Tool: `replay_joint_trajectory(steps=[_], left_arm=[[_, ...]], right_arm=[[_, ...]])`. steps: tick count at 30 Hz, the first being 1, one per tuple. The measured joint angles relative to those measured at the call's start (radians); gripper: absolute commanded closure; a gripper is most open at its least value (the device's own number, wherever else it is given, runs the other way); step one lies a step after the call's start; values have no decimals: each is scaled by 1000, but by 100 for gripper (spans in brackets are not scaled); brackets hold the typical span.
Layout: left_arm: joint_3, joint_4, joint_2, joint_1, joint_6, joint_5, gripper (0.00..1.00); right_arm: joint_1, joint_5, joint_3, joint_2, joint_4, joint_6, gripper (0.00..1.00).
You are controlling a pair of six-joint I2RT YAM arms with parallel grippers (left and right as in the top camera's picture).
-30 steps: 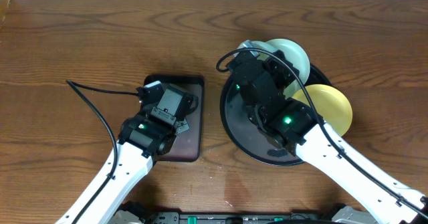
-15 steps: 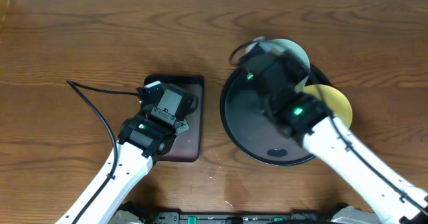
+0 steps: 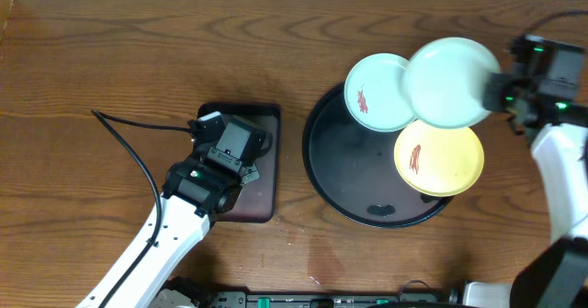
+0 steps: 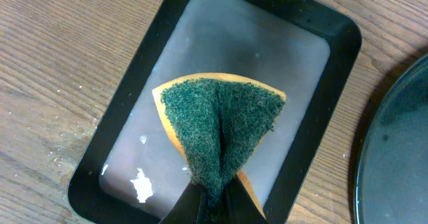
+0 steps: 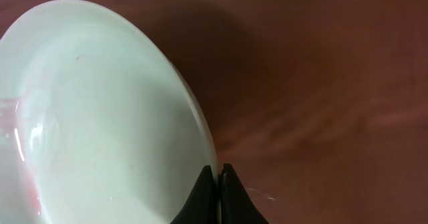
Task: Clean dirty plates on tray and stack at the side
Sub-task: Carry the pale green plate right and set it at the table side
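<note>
A pale plate (image 3: 447, 81) is held raised over the far right rim of the round black tray (image 3: 342, 193). With only its edge pinched, it could be tilted loose and dropped onto the yellow plate (image 3: 439, 158) or the smeared blue plate (image 3: 377, 92) on the tray. Its rim is clamped between the tips of the right pincer (image 5: 217, 176). Left of the tray, a sponge (image 4: 217, 120) is squeezed by the left pincer (image 4: 215, 196).

A small black rectangular tray (image 3: 269, 124), green-faced sponge (image 4: 217, 117) above it, sits left of a large round black tray (image 3: 340, 175) bearing a pale-blue round plate (image 3: 377, 92) behind, a yellow round plate (image 3: 441, 161) right; another pale plate (image 3: 448, 81) overlaps both.
</note>
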Motion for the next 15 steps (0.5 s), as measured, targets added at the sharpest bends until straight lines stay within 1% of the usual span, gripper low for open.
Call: replay_joint_trajectory(steps=[3,7,10,11,12,14,15], left_arm=[[0,0,0,0,0,0,93],[0,0,0,0,0,0,93],[0,0,0,0,0,0,93],[0,0,0,0,0,0,92],[0,1,0,0,0,0,93],[0,3,0,0,0,0,92],[0,4,0,0,0,0,93]], right_arm=[[-121,-26,0,99,41,79,99],[-210,-42,0,221,111,148,99],[-249,-50,0,300,152,177,99],[-257,-53,0,315,159,182,96],[-264,-55,0,329,166,185,89],[-270,-59,0,345,180,199,72],[-270,-62,0,347,190,203,62]])
